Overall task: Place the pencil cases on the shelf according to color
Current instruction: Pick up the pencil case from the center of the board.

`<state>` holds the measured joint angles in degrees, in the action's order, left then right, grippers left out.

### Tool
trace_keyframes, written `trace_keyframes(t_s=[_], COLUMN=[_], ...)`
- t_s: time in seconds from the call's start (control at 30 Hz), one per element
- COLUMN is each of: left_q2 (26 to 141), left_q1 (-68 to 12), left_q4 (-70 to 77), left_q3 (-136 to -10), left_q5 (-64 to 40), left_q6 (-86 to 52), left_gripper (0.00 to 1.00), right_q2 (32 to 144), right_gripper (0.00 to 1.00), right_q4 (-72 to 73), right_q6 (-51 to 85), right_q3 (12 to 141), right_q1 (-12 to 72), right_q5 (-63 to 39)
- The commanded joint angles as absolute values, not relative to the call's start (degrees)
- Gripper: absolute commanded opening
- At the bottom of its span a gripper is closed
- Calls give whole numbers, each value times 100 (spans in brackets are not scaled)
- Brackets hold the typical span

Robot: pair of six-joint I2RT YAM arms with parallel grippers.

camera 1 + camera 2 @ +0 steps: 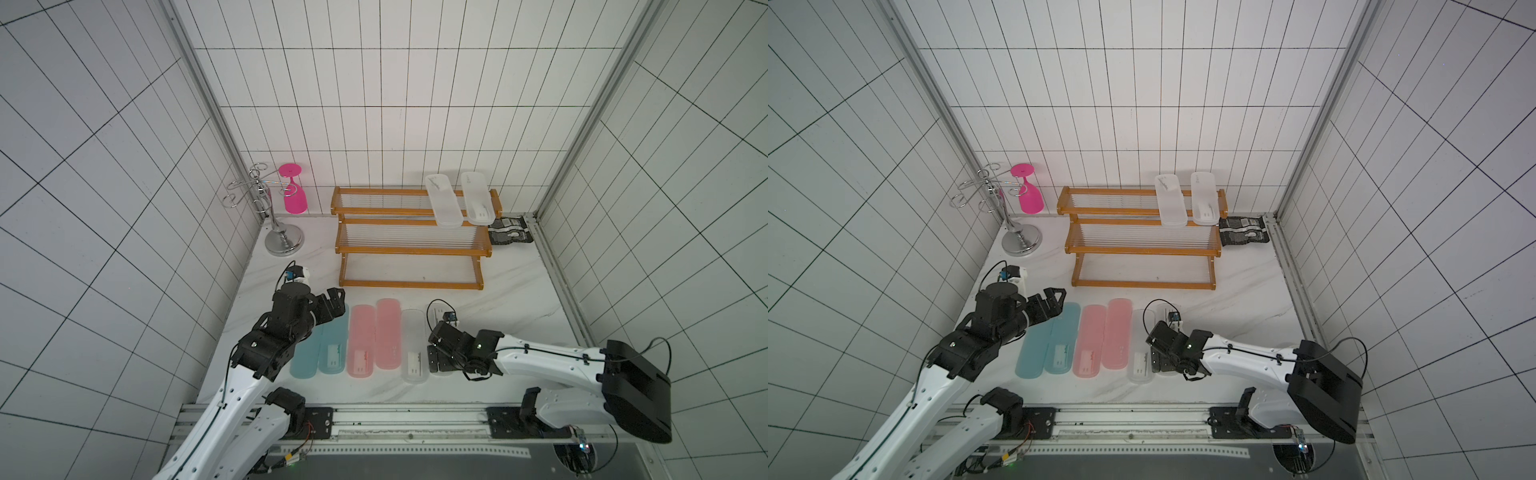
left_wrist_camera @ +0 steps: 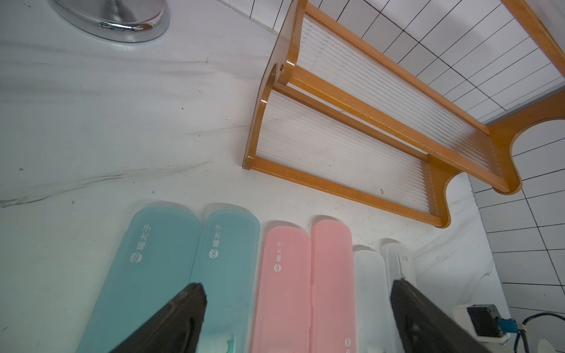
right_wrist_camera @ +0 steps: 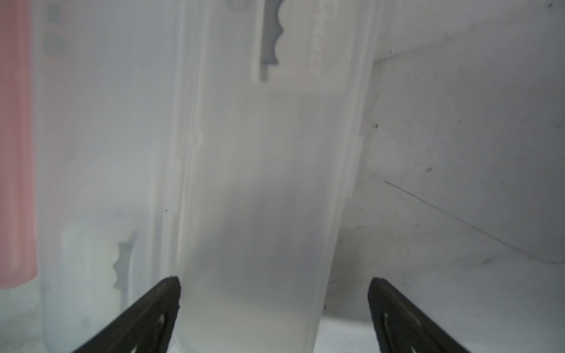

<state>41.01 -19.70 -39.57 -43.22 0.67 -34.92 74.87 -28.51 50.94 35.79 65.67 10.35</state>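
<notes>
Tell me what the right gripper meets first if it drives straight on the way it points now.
Most likely the clear-white pencil case lying on the table. In the right wrist view the right gripper points at it, with its open jaws straddling its width. How much gap remains is unclear.

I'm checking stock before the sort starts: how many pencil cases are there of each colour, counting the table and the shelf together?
Teal-blue pencil cases: 2
Pink pencil cases: 2
Clear-white pencil cases: 4, two on the shelf, two on the table
Total: 8
</notes>
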Motion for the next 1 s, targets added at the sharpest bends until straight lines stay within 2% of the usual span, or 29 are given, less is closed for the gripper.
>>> trace_keyframes(t_s=[0.0,0.3,0.53,0.97], left_q2=[4100,4076,3624,4040], left_q1=[-1794,-1661,-1661,-1610], left_q4=[-3720,-3590,-3593,-3897], left_q3=[-4281,-4246,-4291,-4600], left_q5=[-293,-756,-598,-750], left_q6=[-3409,-3310,-3371,-3044], left_gripper=[99,98,98,98], right_q2=[7488,6369,5664,5759], right_gripper=[99,99,100,99], right_q4=[-3422,-4100,-4233,-4315], right_q6=[5403,5698,5756,5992], right_q3=[3348,3129,3207,3893], right_q1=[6609,6592,6609,6612], right_q5=[1423,1828,1418,1892])
